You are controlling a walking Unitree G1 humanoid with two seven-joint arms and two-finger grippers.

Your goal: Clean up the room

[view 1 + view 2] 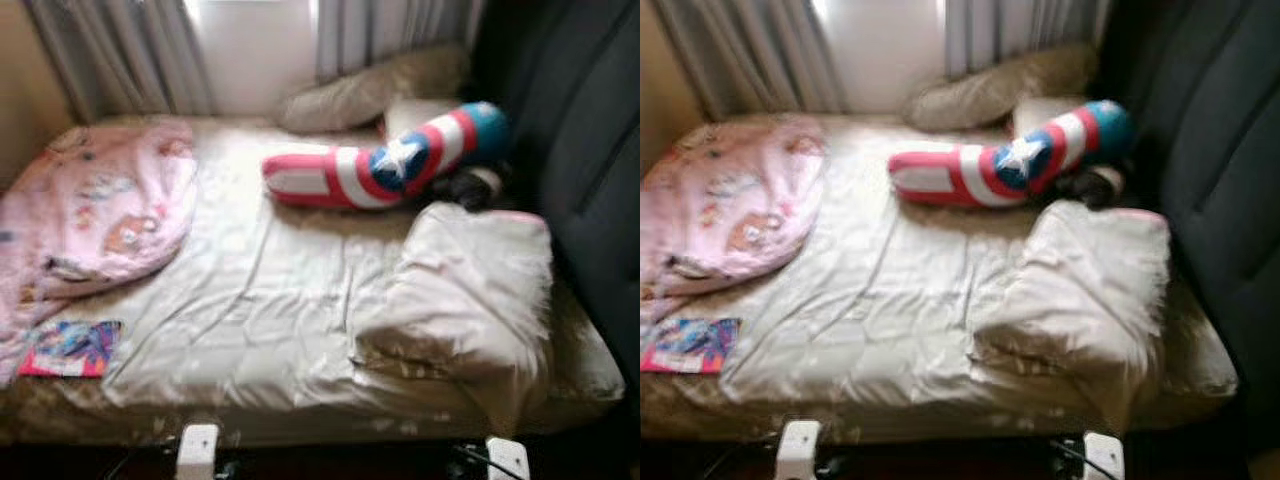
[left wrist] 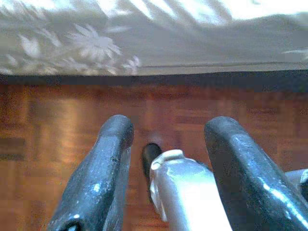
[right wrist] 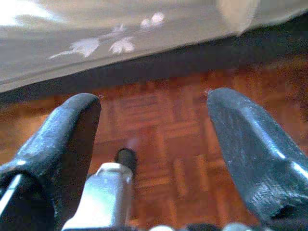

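A bed (image 1: 260, 300) with a rumpled cream sheet lies before me. On it are a crumpled pink blanket (image 1: 95, 205) at the left, a colourful book (image 1: 72, 347) near the front left corner, a red, white and blue star-patterned bolster (image 1: 385, 160) at the back, a beige pillow (image 1: 360, 92) behind it and a folded cream quilt (image 1: 470, 290) at the right. A small dark object (image 1: 470, 185) lies beside the bolster. My left gripper (image 2: 168, 127) hangs open over the floor by the bed's edge. My right gripper (image 3: 153, 101) does the same, open and holding nothing.
Grey curtains (image 1: 120, 60) and a bright window (image 1: 250, 50) stand behind the bed. A tall dark padded piece of furniture (image 1: 590, 150) borders the bed's right side. Parquet floor (image 2: 48, 120) runs under the floral bed cover (image 2: 96, 43).
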